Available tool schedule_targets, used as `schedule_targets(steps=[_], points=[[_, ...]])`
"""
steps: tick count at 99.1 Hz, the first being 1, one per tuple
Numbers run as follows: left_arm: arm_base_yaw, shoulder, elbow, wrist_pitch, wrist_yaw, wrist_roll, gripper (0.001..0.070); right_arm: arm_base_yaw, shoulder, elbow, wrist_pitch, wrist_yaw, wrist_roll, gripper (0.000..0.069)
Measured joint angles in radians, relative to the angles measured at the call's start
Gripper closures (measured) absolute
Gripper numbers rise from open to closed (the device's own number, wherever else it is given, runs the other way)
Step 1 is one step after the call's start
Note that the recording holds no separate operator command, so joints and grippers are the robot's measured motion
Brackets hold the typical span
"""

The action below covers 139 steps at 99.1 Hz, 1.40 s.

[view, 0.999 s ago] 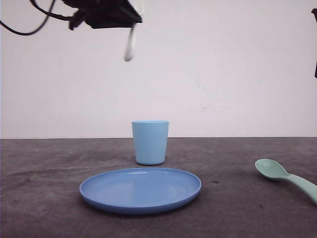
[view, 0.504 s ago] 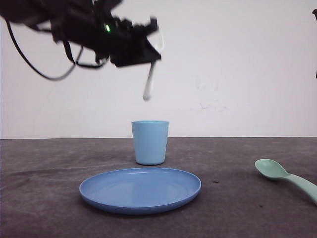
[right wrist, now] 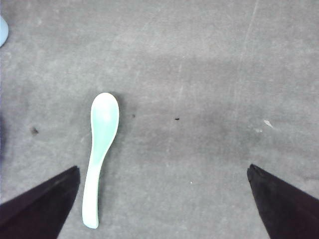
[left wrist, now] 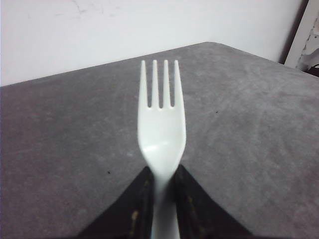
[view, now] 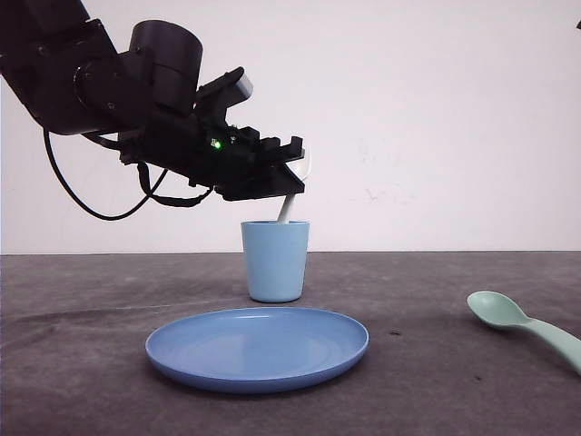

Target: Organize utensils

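A dark grey, slightly mottled table [view: 91, 381] runs back to a plain white wall. Above it, the black left gripper [view: 292, 177] is clamped on the handle of a small white plastic fork with four tines [left wrist: 161, 132]; in the left wrist view its two dark fingers [left wrist: 134, 209] press against the handle from both sides, with the tines pointing away from the gripper over the grey surface. In the front view the fork's lower end slants down from the gripper into the mouth of the light blue plastic cup [view: 275, 262], which stands upright directly beneath the fingertips. Nearer the camera than the cup, lower than the gripper, a round blue plastic plate [view: 257, 350] lies flat on the table. The mint-green plastic spoon with an oval bowl [right wrist: 99, 149] lies flat on the table well off to the right of the left gripper. The right gripper [right wrist: 164, 209] hangs above it with its dark fingertips spread wide apart, holding nothing, the spoon lying just inside one fingertip.
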Motion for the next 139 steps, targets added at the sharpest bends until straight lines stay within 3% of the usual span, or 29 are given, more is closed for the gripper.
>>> schedule_targets(steps=[37,61,82,111,139], points=[[0.0,0.0,0.0,-0.061,0.0,0.0,0.066,0.0,0.0,0.0,-0.001,0.0,0.0,0.0012],[0.0,0.0,0.0,-0.061,0.0,-0.001,0.0507,0.0,0.0,0.0,-0.001,0.0,0.0,0.0012],[0.0,-0.01,0.0,-0.093,0.0,-0.031,0.0481,0.0,0.0,0.0,-0.001,-0.002,0.0,0.0012],[0.016,-0.231,0.0,-0.319,-0.002,-0.043,0.048,0.0,0.072,0.0,0.011,-0.07,0.0,0.0012],[0.139,-0.513,0.0,-0.662,-0.006,-0.074,0.048,0.047,0.224,0.0,0.104,-0.185,-0.001,0.0012]])
